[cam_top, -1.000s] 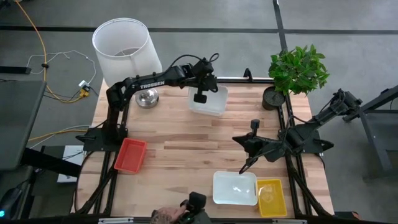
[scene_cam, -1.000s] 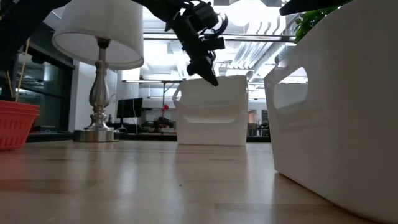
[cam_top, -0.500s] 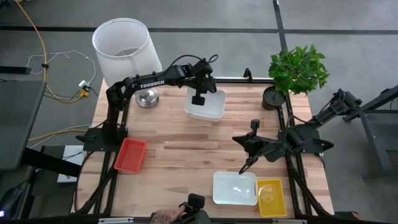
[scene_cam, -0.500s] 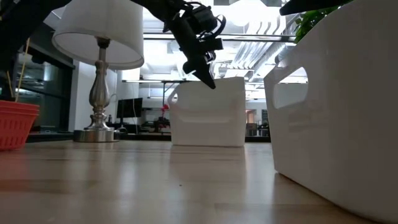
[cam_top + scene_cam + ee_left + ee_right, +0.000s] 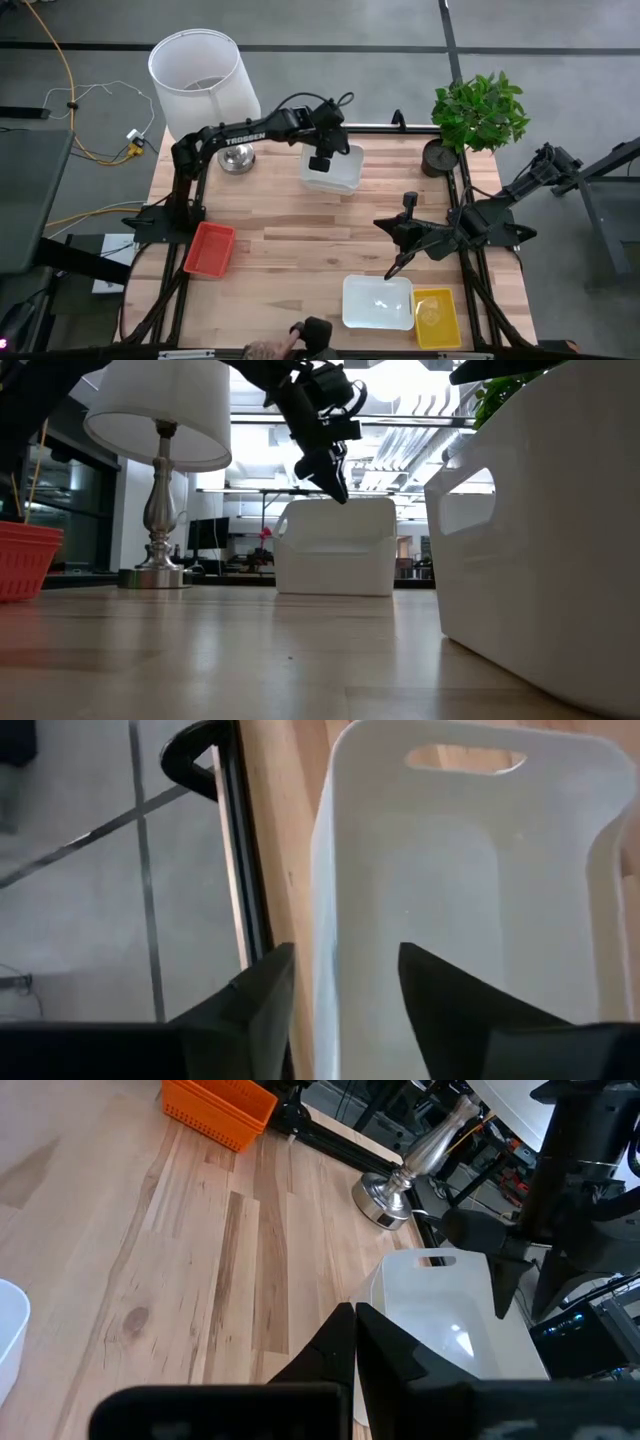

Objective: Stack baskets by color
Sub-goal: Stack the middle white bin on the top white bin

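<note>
I am letting go of the white basket (image 5: 330,172) at the upper middle of the high view, on the desk (image 5: 290,250). My left fingers (image 5: 262,988) are standing parted astride its rim, one outside, one inside, gripping nothing. Next I judge I must lift clear, then carry this basket to the other white basket (image 5: 378,301) at lower right. My right fingers (image 5: 352,1342) are resting pressed together, empty, mid-desk.

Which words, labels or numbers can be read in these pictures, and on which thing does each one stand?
"TROSSEN": white letters on the dark left arm, in the high view.
No other text shows: the white baskets, the red basket, the yellow basket and the lamp carry no readable label.
</note>
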Controlling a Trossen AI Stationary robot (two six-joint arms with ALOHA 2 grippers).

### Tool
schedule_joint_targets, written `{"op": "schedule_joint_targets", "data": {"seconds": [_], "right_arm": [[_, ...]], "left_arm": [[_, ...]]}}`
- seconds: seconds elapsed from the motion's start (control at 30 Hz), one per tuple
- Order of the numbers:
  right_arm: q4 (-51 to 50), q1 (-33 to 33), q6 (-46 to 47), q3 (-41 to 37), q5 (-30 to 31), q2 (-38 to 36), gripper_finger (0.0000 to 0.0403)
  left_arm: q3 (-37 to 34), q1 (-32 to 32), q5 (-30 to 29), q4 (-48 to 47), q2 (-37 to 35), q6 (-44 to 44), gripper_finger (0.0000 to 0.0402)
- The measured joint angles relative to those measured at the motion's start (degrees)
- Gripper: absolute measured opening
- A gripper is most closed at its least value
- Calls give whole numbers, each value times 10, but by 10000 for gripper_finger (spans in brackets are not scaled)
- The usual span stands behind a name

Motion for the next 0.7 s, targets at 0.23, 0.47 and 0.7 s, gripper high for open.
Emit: {"op": "schedule_joint_targets", "data": {"seconds": [0.23,0.47,0.7], "right_arm": [[-2,-9,3,0,0,0,0],[-7,-35,12,0,-20,0,0],[-10,-45,24,0,-51,0,0]], "left_arm": [[10,-13,13,-8,-37,-27,193],[15,-37,66,-66,-77,-104,184],[-78,-67,82,-75,-75,-108,175]]}}
